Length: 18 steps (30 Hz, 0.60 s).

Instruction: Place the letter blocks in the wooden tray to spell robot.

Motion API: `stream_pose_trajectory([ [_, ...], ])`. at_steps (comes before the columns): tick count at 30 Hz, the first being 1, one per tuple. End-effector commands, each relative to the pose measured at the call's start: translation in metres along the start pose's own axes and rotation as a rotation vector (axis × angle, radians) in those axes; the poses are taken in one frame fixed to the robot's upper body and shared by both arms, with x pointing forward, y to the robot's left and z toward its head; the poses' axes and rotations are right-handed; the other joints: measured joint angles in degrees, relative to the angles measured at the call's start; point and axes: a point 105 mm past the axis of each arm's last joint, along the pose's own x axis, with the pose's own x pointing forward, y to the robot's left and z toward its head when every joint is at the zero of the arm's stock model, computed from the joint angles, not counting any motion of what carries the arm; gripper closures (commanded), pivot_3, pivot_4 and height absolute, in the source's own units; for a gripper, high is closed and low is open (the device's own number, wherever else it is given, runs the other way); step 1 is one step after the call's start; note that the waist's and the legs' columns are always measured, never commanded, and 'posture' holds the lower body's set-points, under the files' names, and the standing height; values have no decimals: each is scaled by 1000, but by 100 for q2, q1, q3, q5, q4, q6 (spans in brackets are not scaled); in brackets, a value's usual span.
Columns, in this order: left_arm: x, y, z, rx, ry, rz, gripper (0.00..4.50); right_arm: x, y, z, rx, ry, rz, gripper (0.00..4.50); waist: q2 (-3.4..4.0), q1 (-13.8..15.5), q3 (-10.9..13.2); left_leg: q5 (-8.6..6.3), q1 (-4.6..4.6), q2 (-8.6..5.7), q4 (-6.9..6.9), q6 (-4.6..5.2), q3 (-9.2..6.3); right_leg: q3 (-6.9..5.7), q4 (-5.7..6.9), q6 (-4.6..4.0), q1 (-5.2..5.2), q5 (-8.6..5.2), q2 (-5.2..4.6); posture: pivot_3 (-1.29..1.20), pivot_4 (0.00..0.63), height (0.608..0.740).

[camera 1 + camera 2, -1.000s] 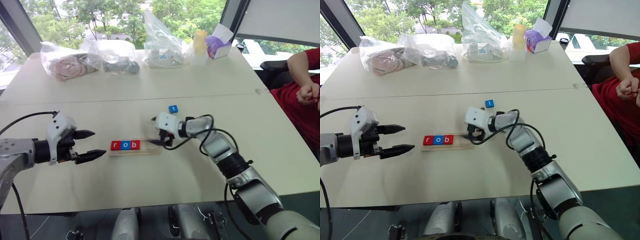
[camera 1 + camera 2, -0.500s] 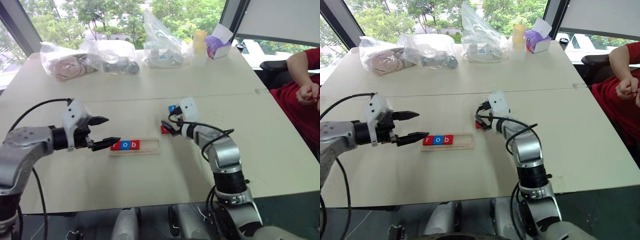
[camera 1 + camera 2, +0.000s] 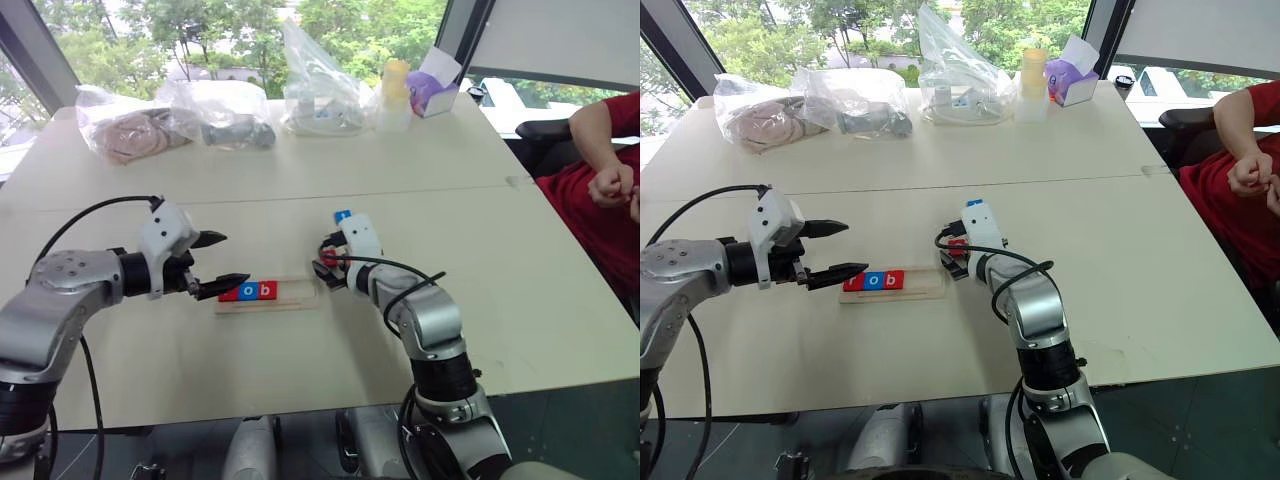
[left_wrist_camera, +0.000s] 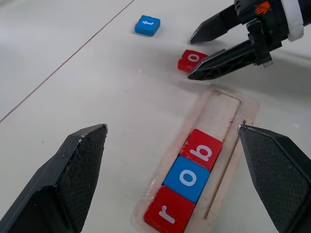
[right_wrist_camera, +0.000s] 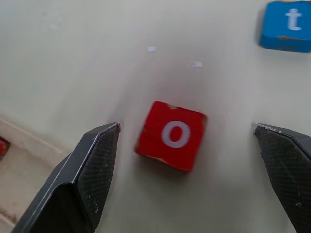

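Pale cream table (image 3: 560,300), two tops butted together, seam running across the middle. Far edge against large windows with green trees outside; clear plastic bags (image 3: 180,115) of mixed items lined along it, plus a yellow-capped bottle (image 3: 398,85) and a purple tissue box (image 3: 432,88). Person in a red shirt (image 3: 590,205) seated at the right edge, fists together. Wooden tray (image 4: 221,111) lies flat mid-table, near side of the seam. Three letter blocks sit in its left end, touching in a row: red r (image 4: 167,215), blue o (image 4: 188,178), red b (image 4: 202,148); right part of the tray bare wood. Second red o (image 5: 171,135) flat on the table just beyond the tray's right end, apart from the rim. Blue t (image 4: 147,25) farther back, near the seam. Left gripper (image 3: 222,262) hovers at the tray's left end, jaws spread wide, nothing between them. Right gripper (image 4: 206,51) pointed down at the loose red o, fingers wide either side, not touching it.
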Motion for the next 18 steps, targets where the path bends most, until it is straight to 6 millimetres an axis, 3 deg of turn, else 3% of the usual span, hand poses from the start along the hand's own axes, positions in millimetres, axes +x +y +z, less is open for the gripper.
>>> stream_pose_trajectory([
  [1, 0, -1, 7, 34, -22, 7, 0, 6, 14, -1, -8, 4, 65, 910, -1, -1, -1, 0, 0, 0, 0, 0, 0, 0, 0, 0, 0, 0, 1, 0, 150, 740],
  [5, -1, -1, 6, 31, -21, 13, 0, 9, 11, -3, -22, 12, 59, 2922, -5, -5, -3, 0, 0, 0, 0, 0, 0, 0, 0, 0, 1, 0, 1, 0, 150, 740],
  [6, -1, 0, 6, 31, -20, 14, 0, 9, 9, -2, -26, 8, 49, 3086, -5, -5, -3, 0, 1, 0, -1, 0, 0, 0, 0, 0, 1, 0, 1, 0, 150, 740],
  [9, -1, -1, 6, 29, -20, 13, 0, 5, -1, 4, -45, -25, 15, 3088, -5, 2, -3, 0, 1, 0, 0, 0, -1, 0, 0, 0, 1, 0, 1, 0, 150, 740],
  [13, 2, -7, 8, 33, -23, -25, 0, -24, -36, 21, -147, -104, -88, 3088, -3, 40, -2, 0, -3, -1, 0, 0, -1, -1, -2, 1, 1, -1, -2, 0, 150, 740],
  [18, 12, -22, 16, 43, -41, -113, 0, -73, -69, -4, -64, -46, -240, 3088, -6, 85, -4, 0, -8, -7, -2, 0, -2, -3, -12, 5, 2, -3, -9, 0, 150, 740],
])
